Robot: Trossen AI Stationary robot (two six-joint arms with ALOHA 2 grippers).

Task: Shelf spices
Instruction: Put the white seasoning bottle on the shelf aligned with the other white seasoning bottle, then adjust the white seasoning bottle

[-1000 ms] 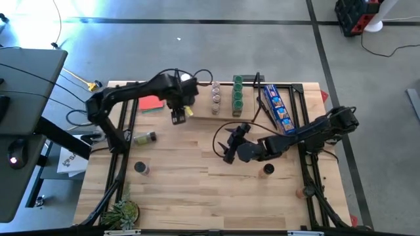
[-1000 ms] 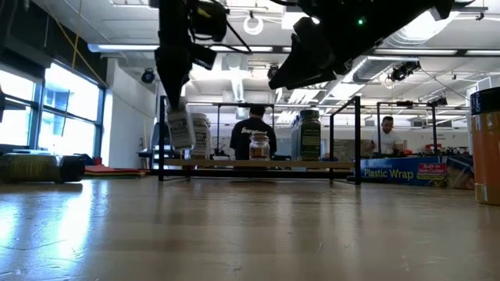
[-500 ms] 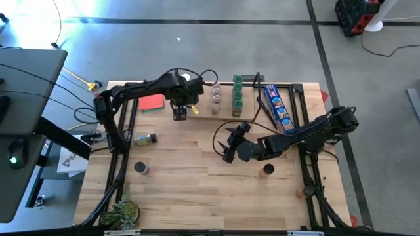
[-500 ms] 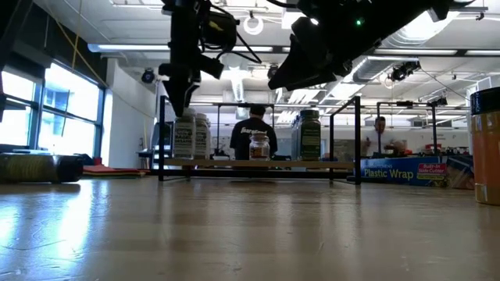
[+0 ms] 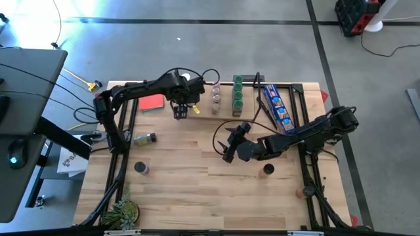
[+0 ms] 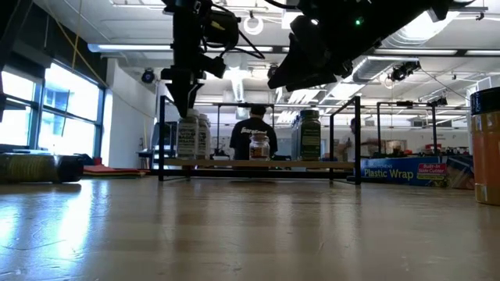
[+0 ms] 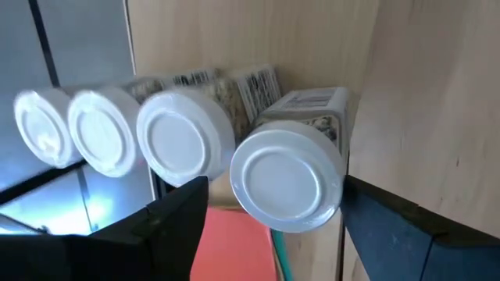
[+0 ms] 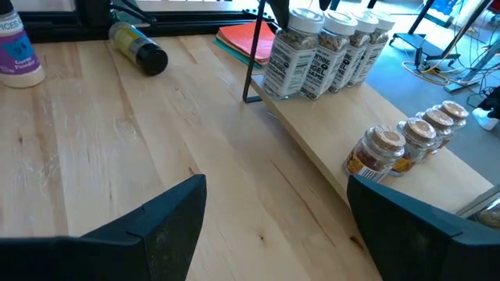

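- Four white-capped jars (image 7: 287, 180) stand in a row at the left end of the shelf (image 5: 226, 113); the nearest one sits at the shelf's front edge, upright, its long axis vertical.
- The left gripper (image 5: 179, 113) hangs straight above that front jar, its fingers (image 7: 176, 222) spread apart on either side of the cap without touching it, so the jar looks set down and let go.
- Further along the shelf stand brown-capped jars (image 8: 384, 152) and green-capped jars (image 5: 237, 92).
- Off the shelf, a jar lying on its side (image 5: 144, 138) and a standing jar (image 5: 140, 168) are well in front of its left end, nearer the left arm.
- The right gripper (image 5: 228, 148) hovers in front of the shelf's middle, jaws apart and empty; a dark-capped jar (image 5: 268, 170) stands nearest it.
- Judged next: lift straight up to clear the cap.
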